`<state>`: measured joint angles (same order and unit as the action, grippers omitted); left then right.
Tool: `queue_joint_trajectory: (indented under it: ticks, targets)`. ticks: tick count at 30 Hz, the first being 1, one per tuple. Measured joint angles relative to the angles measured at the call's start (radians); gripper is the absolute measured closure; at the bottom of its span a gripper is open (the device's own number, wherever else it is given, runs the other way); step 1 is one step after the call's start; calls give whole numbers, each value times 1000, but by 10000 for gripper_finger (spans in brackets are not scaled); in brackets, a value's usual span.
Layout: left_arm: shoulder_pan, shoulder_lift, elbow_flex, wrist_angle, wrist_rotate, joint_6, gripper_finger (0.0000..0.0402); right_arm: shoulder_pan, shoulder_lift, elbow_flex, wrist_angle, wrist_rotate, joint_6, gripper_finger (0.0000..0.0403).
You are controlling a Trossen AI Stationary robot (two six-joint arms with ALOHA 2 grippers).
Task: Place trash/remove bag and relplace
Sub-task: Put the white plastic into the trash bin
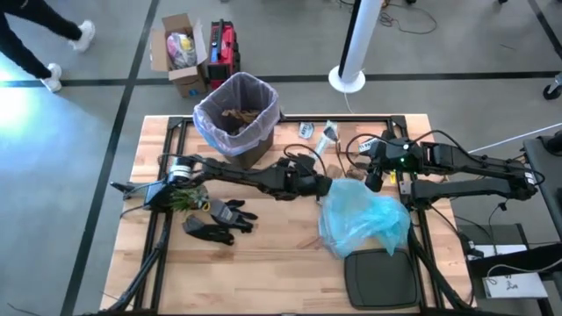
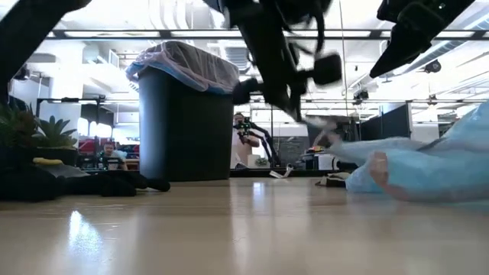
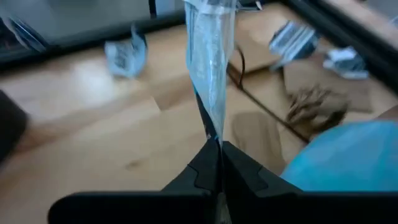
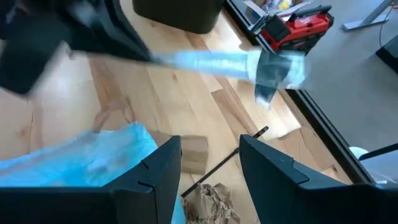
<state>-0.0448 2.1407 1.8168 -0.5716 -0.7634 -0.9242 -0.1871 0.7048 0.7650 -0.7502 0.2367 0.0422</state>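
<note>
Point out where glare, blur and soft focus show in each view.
High view: evenly lit and sharp, with a bright patch on the floor at far left. Low view: ceiling lights glare off the wooden tabletop, the near surface soft. Left wrist view: the clear plastic wrapper pinched in the left gripper is streaked with blur. Right wrist view: the open right gripper is crisp and that wrapper smeared.

Counter [image 1: 263, 263]: pale wood planks, smooth, soft sheen in low view. Bin [image 1: 235, 112]: dark matt plastic, lined with thin translucent pinkish bag [image 1: 204, 118], filmy, wrinkled at rim. Blue bag [image 1: 364, 219]: translucent plastic, crinkled, slight gloss. Left claw [image 3: 217, 155]: matt black plastic, clamped on clear glossy wrapper [image 3: 211, 56]. Crumpled brown paper [image 3: 314, 102]: rough, dull. Gloves [image 1: 219, 219]: black, matt. Right claw [image 4: 208, 174]: matt black.
</note>
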Motion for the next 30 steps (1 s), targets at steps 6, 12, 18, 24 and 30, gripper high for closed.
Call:
queue_joint_trajectory:
  ticks: [6,12,18,24,30]
  targets:
    - [-3,-144,1,-44,-35,45,401,0,0,0,1,0,10,266]
    - [-25,-284,1,-84,-37,138,401,0,4,0,11,1,-9,278]
    - [-33,-419,2,-189,-42,153,401,0,5,0,17,1,-16,292]
    - [-34,-560,2,-409,-70,191,401,0,5,-1,26,1,10,305]
    - [-33,-685,2,-733,-134,122,401,1,5,-1,26,1,25,317]
